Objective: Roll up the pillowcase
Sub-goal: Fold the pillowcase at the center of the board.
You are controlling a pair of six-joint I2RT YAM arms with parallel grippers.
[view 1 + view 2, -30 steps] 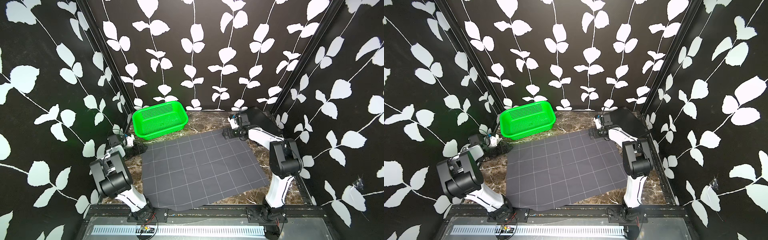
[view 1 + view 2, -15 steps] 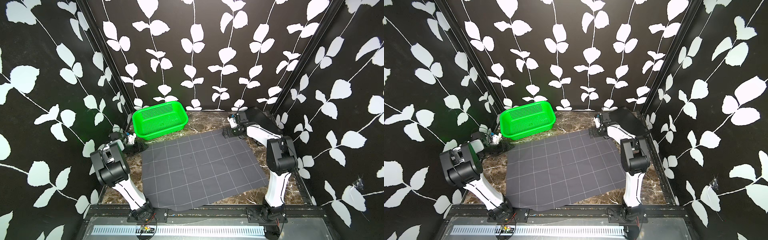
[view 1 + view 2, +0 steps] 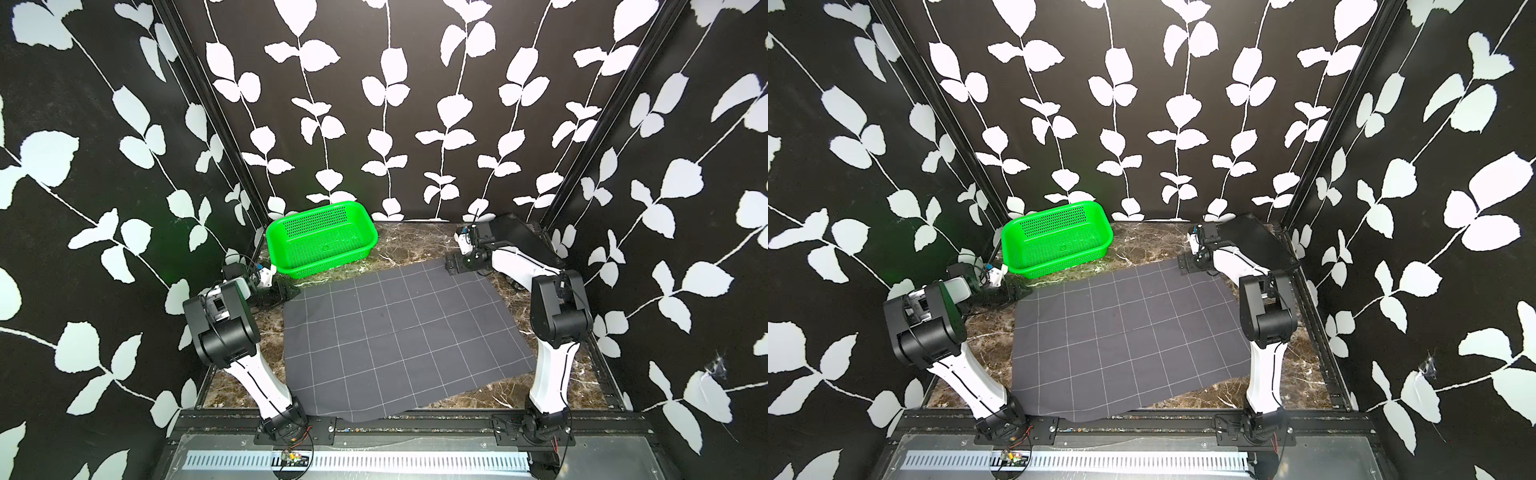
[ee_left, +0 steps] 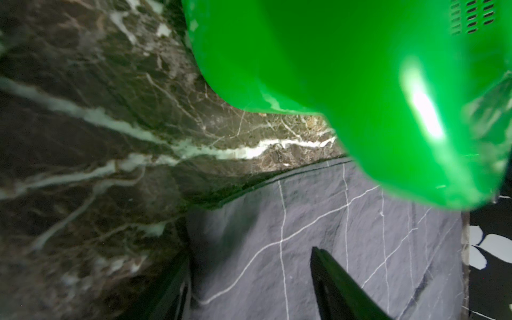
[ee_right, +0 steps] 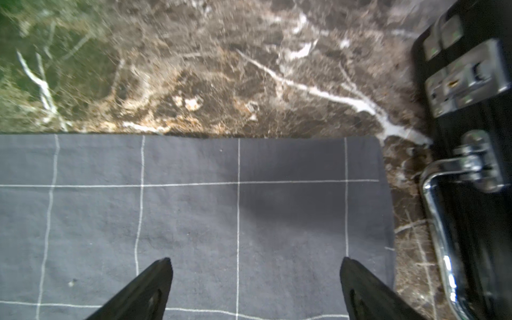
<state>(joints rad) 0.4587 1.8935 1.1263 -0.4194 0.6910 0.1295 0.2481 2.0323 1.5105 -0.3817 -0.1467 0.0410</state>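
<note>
Your left fingers (image 4: 335,285) stand apart and clamp nothing. In the left wrist view one dark tip is over the pillowcase (image 4: 346,227). The other tip sits blurred at the cloth's side edge, and flat cloth fills the gap between them. You cannot tell whether either tip touches the fabric. Close beyond them is the green basket (image 4: 318,69), out of focus, with its corner covering part of the cloth's far edge in that view.

Your right fingers (image 5: 146,291) are spread wide. Both tips are over the pillowcase near its far right corner, and the grid lines show plainly between them. A strip of bare counter (image 5: 221,69) separates that corner from the black case (image 5: 487,249), whose chrome handle (image 5: 435,221) faces the cloth.

In both top views the pillowcase (image 3: 399,336) lies spread flat and unrolled across the middle of the marble counter. Its near edge laps onto the black frame rail (image 3: 457,419). Each arm reaches to a far corner of the cloth, left arm to the left corner and right arm to the right. The basket sits at the far left, just behind the cloth's far edge. The case sits at the far right against the wall.
</note>
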